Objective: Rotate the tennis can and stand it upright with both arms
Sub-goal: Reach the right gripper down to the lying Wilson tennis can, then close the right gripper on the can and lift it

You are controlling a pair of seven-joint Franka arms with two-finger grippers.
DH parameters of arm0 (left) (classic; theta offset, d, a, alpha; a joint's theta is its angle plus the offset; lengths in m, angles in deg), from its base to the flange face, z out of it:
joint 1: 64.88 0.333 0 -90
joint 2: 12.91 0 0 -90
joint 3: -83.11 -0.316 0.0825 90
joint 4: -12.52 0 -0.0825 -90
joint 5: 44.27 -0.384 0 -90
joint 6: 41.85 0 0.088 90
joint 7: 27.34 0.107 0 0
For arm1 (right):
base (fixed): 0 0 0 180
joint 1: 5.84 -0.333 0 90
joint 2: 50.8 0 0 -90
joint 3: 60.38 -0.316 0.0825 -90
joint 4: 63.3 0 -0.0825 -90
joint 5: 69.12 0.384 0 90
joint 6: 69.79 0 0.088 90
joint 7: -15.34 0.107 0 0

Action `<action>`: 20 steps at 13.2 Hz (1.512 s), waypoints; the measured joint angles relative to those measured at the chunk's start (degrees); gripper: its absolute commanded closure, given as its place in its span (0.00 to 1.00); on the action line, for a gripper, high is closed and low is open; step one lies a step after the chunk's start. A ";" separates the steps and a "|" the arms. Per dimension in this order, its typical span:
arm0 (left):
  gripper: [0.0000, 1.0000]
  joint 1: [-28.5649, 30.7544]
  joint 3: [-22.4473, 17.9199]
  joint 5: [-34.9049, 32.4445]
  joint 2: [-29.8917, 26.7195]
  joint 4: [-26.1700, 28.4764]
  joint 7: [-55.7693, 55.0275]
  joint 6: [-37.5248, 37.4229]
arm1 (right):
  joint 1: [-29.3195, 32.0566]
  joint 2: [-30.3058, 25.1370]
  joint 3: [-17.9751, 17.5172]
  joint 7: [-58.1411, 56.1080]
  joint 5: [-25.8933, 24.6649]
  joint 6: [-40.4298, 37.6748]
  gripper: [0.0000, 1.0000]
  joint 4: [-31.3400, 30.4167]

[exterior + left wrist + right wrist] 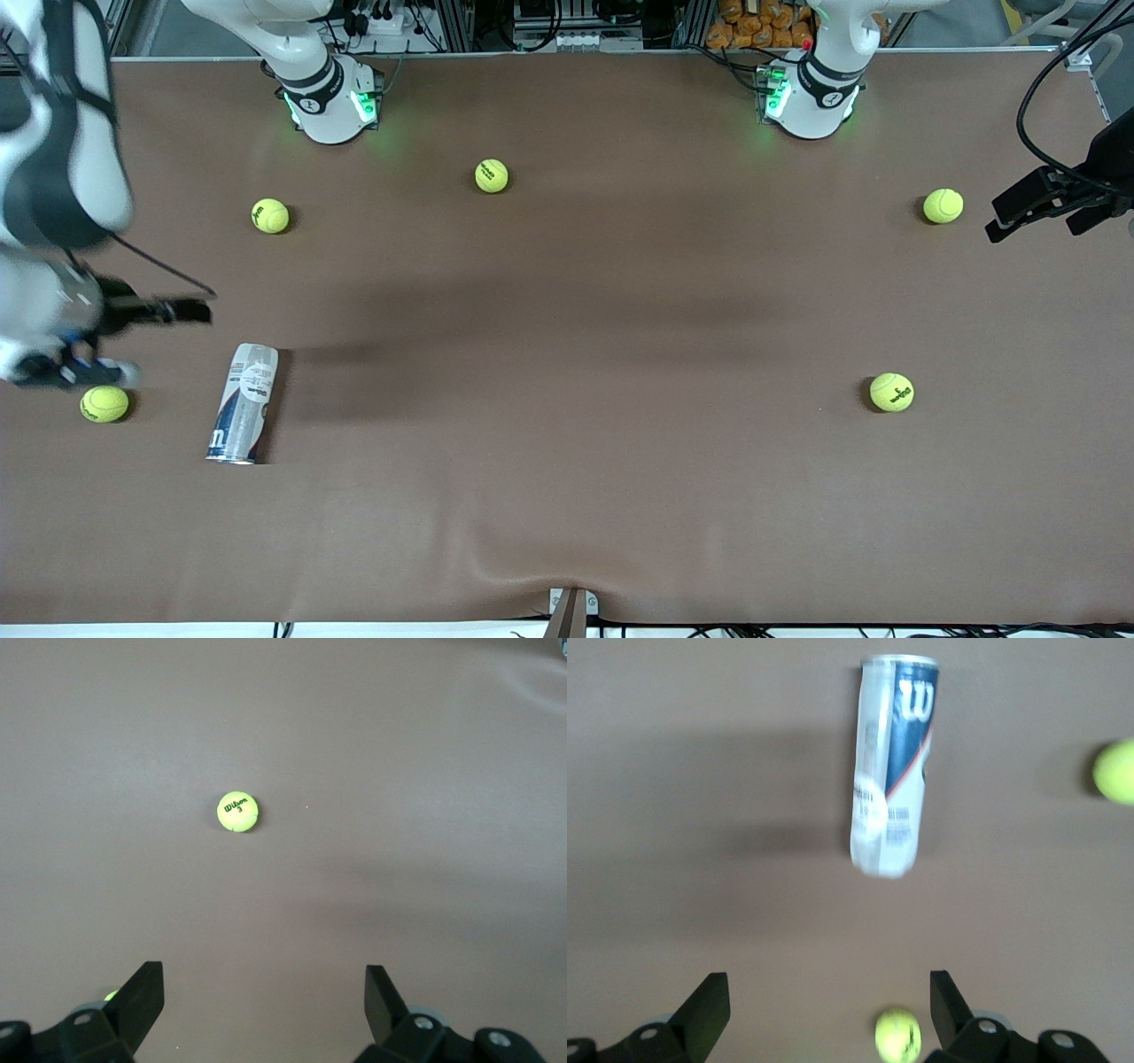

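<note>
The can (244, 403) lies flat at the front view's lower left, the right hand (133, 341) released beside it, so it should close squarely across the can's middle while the released left hand (1041, 208) waits at right edge.

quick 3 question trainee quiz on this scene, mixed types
1. True or false: the can stands upright.
2. How many balls lie on the table?
3. Which gripper is closer to the can? A) left gripper B) right gripper

Key:
1. False; it lies on its side.
2. Five.
3. B. It hangs open at the right arm's end of the table, with the can just nearer the front camera. The left gripper, also open, is over the left arm's end.
</note>
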 measured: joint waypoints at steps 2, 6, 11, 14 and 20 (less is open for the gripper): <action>0.00 0.00 0.00 -0.03 0.04 -0.04 0.00 -0.31 | 0.04 7.07 0.16 -0.89 0.00 6.41 0.00 0.06; 0.00 -0.04 0.08 -0.03 0.06 -0.04 0.00 -0.85 | 0.25 14.13 0.40 -1.59 0.00 13.65 0.00 0.43; 0.00 -0.02 0.06 -0.04 0.06 -0.03 0.00 -0.88 | 2.50 17.69 0.56 -6.46 0.00 17.73 0.00 0.48; 0.00 0.01 0.04 -0.04 0.06 -0.03 0.00 -0.88 | 3.29 18.85 0.60 -8.45 0.00 19.11 0.00 0.48; 0.00 0.03 -0.01 -0.04 0.06 -0.03 0.00 -0.88 | 3.29 20.58 0.61 -9.09 -0.02 20.28 0.00 -0.33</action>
